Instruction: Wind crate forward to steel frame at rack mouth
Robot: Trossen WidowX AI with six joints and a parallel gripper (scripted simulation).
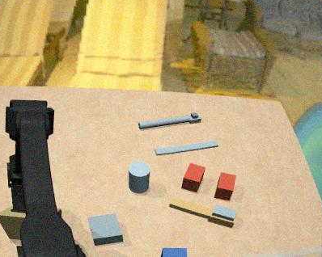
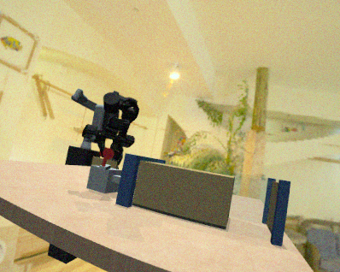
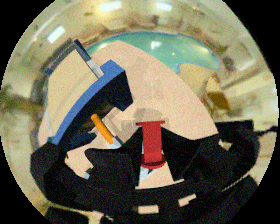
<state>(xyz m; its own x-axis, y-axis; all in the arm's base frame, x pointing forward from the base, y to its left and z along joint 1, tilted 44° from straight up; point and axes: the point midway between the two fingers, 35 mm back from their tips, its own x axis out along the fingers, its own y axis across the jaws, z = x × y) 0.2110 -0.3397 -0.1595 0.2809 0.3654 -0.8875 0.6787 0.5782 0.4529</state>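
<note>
claw (image 2: 104, 150) (image 3: 149, 128): partly open, gripping red handle (image 2: 108, 154) (image 3: 152, 141) | winch (image 2: 99, 180): hole indistinct | arm (image 1: 38, 164) (image 2: 113, 103): cut off, top view

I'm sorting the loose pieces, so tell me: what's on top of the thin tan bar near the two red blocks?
A flat grey-blue piece lies on the right-hand end of the tan bar in the top view. The bar's surface beneath it is covered.
</note>
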